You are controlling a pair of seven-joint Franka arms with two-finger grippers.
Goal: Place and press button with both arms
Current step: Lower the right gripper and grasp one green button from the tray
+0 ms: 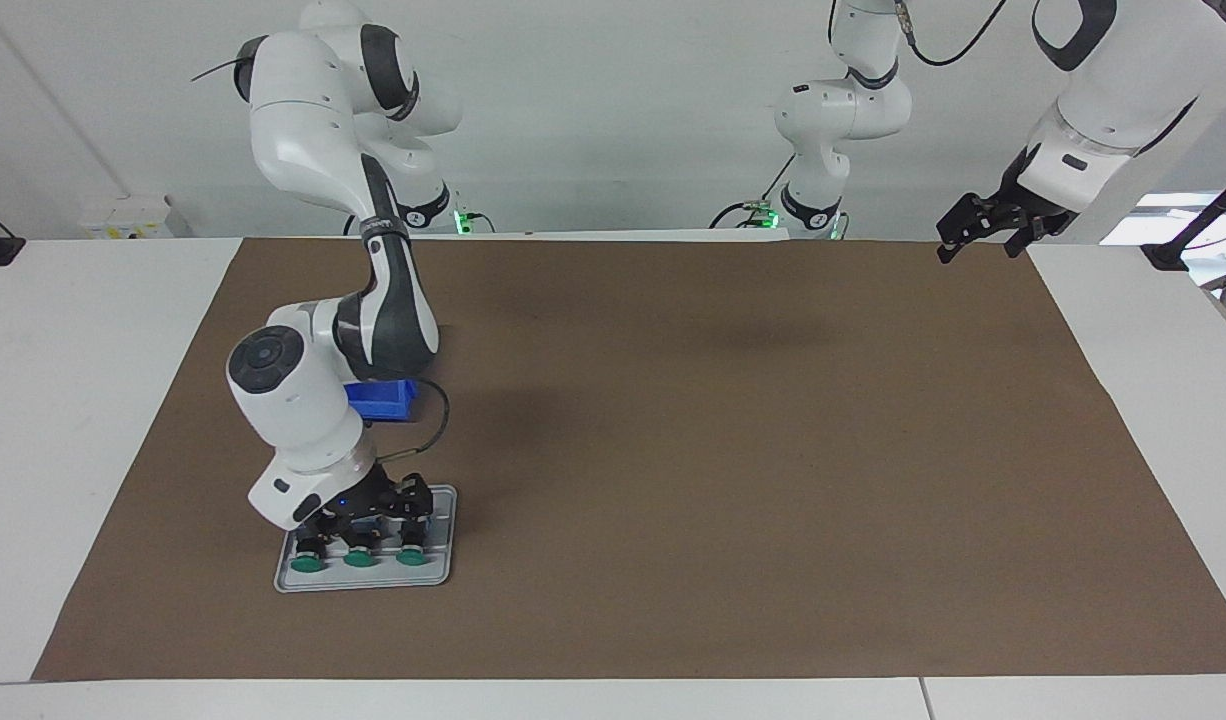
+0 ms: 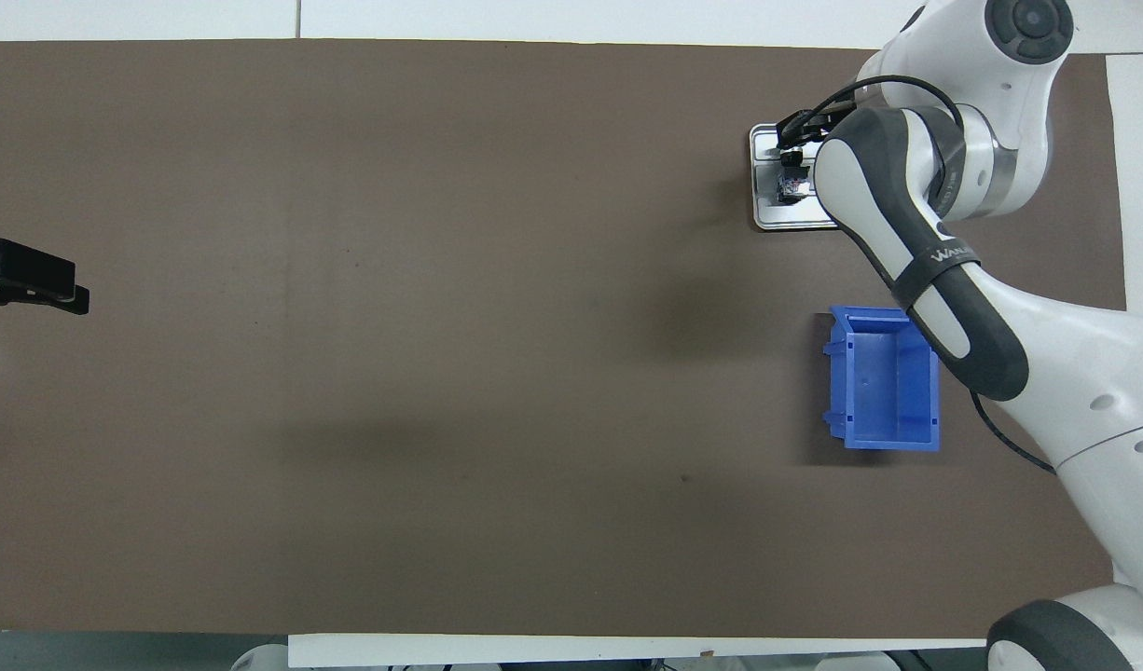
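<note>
Pick step: right gripper was spread wide, low over the buttons in the tray, apparently gripping nothing. Left gripper waited, open and empty. Next: settle on one button and close.

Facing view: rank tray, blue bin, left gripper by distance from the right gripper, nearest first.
1. Tray: directly under the right gripper, which is low over the buttons lying in it.
2. Blue bin: nearer to the robots than the tray, partly hidden by the right arm.
3. Left gripper: waiting in the air at the left arm's end of the table.
</note>
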